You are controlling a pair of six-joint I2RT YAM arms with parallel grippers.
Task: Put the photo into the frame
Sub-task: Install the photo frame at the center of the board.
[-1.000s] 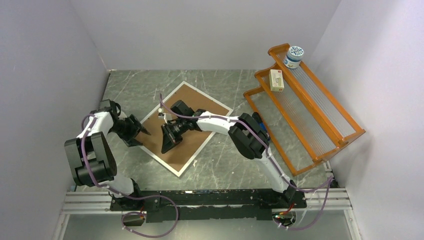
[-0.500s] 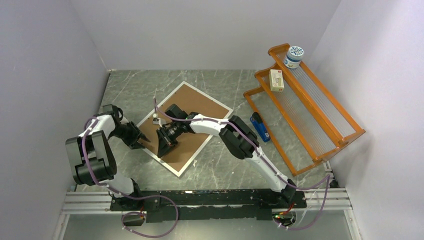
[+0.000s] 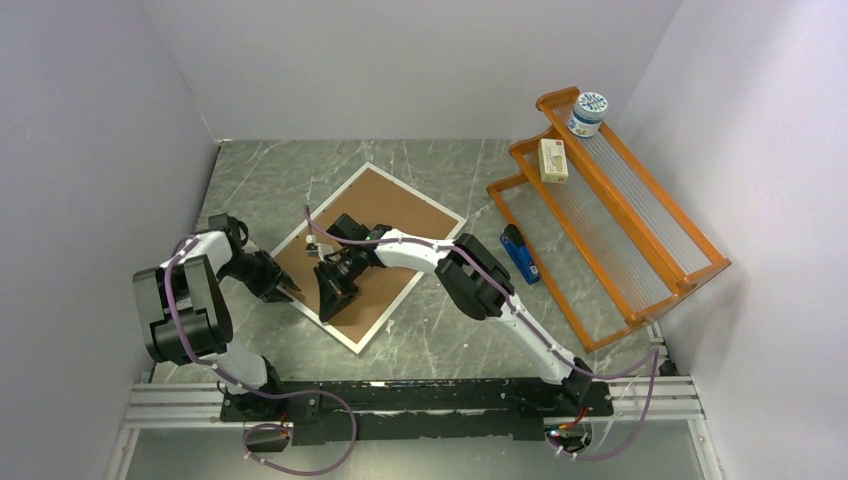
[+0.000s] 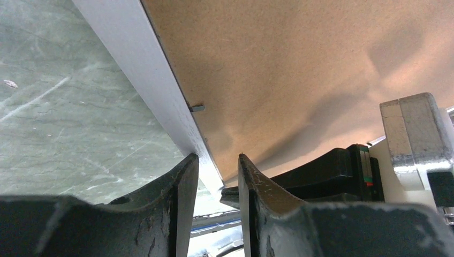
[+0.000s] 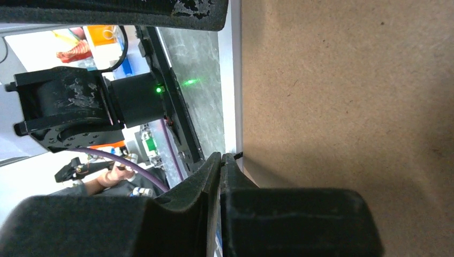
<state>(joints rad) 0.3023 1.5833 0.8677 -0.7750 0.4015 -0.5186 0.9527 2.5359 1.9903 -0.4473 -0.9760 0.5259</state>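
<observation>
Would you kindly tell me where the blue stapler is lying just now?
In the top view, the blue stapler lies on the marble table, right of centre, between the brown-backed frame and the orange wooden rack.
</observation>
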